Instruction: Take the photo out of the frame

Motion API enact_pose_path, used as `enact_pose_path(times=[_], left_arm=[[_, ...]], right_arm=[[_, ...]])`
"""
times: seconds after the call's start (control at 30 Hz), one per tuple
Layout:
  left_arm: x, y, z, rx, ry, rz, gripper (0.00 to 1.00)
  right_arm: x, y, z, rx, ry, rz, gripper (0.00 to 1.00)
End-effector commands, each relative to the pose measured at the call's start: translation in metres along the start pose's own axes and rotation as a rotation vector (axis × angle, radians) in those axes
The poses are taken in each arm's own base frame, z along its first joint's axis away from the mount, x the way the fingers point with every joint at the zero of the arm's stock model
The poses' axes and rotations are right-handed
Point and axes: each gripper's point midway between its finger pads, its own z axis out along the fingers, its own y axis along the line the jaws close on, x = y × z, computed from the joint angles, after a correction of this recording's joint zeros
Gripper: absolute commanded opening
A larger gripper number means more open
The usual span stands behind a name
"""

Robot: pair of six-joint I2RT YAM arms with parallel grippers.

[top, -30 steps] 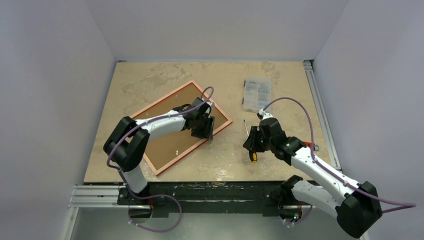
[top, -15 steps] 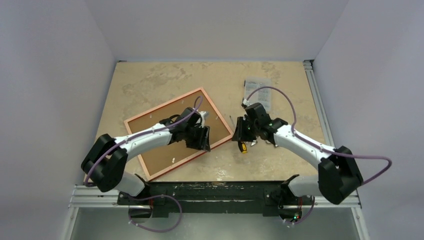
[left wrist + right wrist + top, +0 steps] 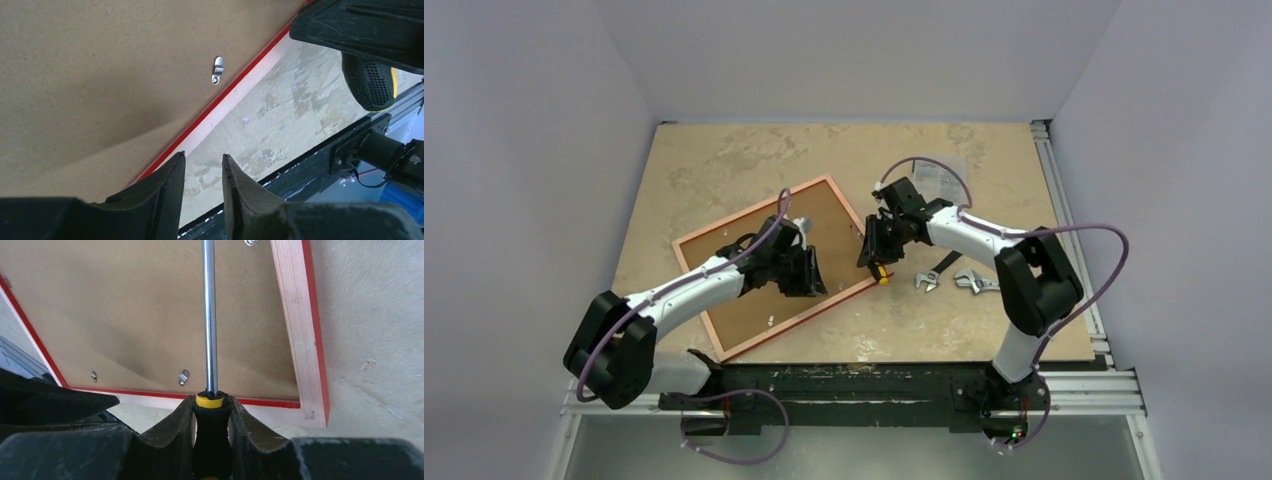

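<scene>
The red frame [image 3: 751, 209] lies face down on the table, and only the photo's brown board back [image 3: 829, 215] shows inside it. My left gripper [image 3: 812, 272] hovers over the frame's near right edge [image 3: 235, 85], open [image 3: 202, 156] with nothing between its fingers. A small metal clip [image 3: 217, 70] sits on the board beside that edge. My right gripper [image 3: 876, 252] is at the frame's right corner, shut [image 3: 211, 402] on a black and yellow screwdriver [image 3: 210, 315]. The shaft reaches out over the board [image 3: 125, 315]. One more clip lines the near rail.
Two small wrenches [image 3: 927, 281] [image 3: 974, 283] lie on the table right of the frame. A clear plastic parts box [image 3: 942, 176] sits behind the right arm. A black rail [image 3: 854, 375] runs along the table's near edge.
My right arm has swung left with the screwdriver to the frame's right corner, uncovering the wrenches. The left gripper has slid toward the near right edge and narrowed. The frame has turned slightly.
</scene>
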Motion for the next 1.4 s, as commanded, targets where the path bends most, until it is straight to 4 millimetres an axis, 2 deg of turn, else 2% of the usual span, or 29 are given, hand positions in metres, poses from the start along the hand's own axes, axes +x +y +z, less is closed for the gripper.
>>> enact_pose_path(times=[0.0,0.1,0.4,0.63,0.93,1.13,1.37], left_arm=[[0.004,-0.003,0.005,0.037,0.017,0.017,0.3],[0.01,0.001,0.01,0.044,0.024,0.017,0.29],[0.026,0.011,0.03,0.045,0.074,-0.002,0.26],[0.03,0.018,0.032,0.027,0.081,0.008,0.25],[0.033,0.02,0.032,0.024,0.088,0.012,0.25],[0.034,0.019,0.03,0.024,0.093,0.015,0.25],[0.035,0.021,0.029,0.018,0.093,0.01,0.25]], right_arm=[[0.005,0.013,0.0,-0.041,0.074,0.047,0.0],[0.011,0.002,0.001,0.022,0.097,0.074,0.0],[0.023,-0.011,-0.002,0.098,0.118,0.159,0.0],[0.022,-0.012,-0.008,0.11,0.094,0.172,0.0],[0.026,-0.023,-0.009,0.149,0.07,0.187,0.0],[0.019,-0.02,0.003,0.12,0.08,0.163,0.0],[0.012,-0.011,0.007,0.07,0.091,0.094,0.0]])
